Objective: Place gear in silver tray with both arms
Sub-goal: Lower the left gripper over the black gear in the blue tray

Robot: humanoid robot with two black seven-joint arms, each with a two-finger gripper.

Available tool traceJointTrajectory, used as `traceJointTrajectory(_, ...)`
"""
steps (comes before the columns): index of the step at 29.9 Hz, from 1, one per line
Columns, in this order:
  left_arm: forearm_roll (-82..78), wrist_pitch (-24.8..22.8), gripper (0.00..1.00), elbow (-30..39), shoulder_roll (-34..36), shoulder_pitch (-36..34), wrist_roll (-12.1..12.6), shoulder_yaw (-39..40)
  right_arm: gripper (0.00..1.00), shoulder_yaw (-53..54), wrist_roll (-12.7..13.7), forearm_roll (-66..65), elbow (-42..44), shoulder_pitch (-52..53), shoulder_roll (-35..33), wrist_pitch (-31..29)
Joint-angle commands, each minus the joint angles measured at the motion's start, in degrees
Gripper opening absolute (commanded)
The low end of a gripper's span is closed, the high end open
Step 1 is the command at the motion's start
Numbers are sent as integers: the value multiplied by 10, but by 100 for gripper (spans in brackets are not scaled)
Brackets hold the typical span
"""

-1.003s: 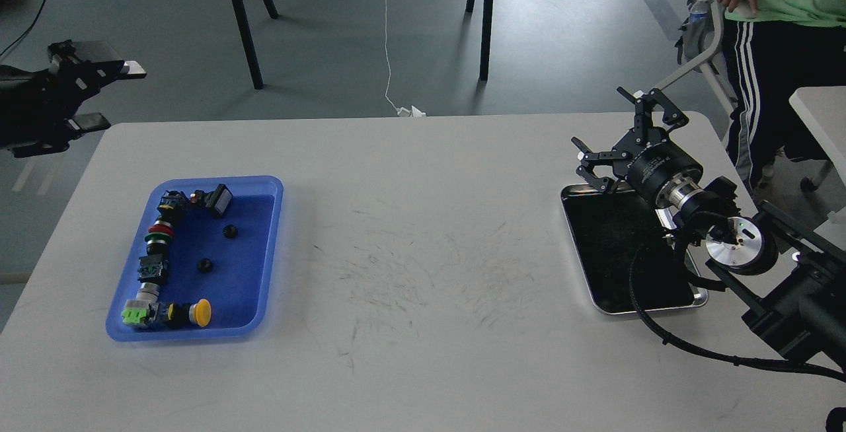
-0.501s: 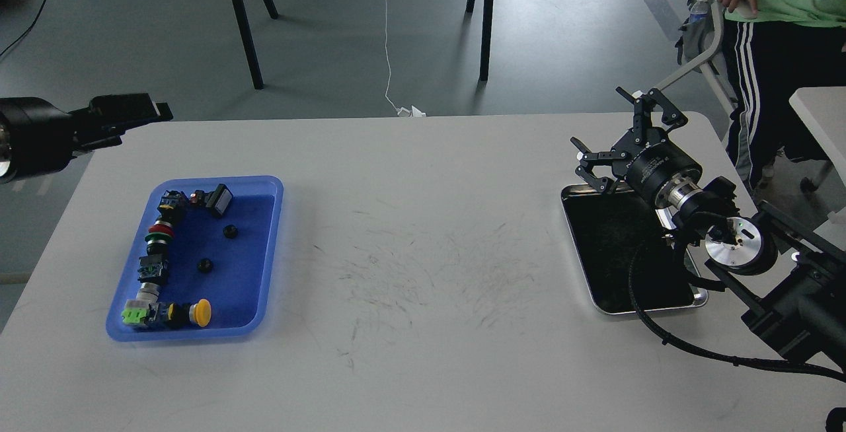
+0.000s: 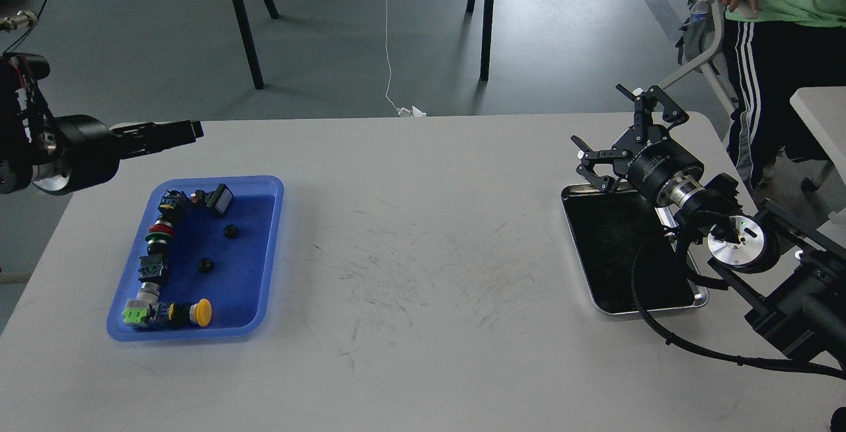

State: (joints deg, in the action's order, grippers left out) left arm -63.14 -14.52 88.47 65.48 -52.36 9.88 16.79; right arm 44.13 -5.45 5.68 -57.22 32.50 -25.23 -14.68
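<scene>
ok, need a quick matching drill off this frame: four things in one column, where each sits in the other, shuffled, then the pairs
Things:
1. silver tray
2. blue tray
3. left gripper
4. yellow-capped push button

Places:
A. table's left half
B. near corner of the blue tray
C. table's right side, under the right gripper
D. above the table's far-left edge, beyond the blue tray

Pairs: 1-C, 2-A, 3-D, 4-B
</scene>
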Motion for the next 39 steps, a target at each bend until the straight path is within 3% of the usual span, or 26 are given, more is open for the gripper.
traceJointTrajectory(1,22,1,99,-1,-4,-1,8,-1,99,0,0,-3,0,-1,0,0)
traceJointTrajectory(7,45,12,99,-6,-9,1,-1,-12,99,-1,0,-4,0,-1,0,0)
traceJointTrajectory(17,70,7,99,-10,3,1,14,-34,99,-4,0,-4,0,-2,0,0)
traceJointTrajectory(22,128,-8,99,1,13,-7,2,-44,99,-4,0,-4,0,-1,0,0)
traceJointTrajectory(27,208,-10,99,-5,16,-20,33,-49,99,-5,0,-4,-1,-1,-1,0)
traceJointTrajectory(31,222,-46,99,5,32,-45,96,-37,99,-6,0,-4,0,-1,-1,0)
traceJointTrajectory(36,180,1,98,8,28,-46,96,-54,99,-8,0,-4,0,-2,0,0)
traceJointTrajectory(39,131,-7,99,10,32,-48,87,-67,99,-7,0,-5,0,-2,-1,0)
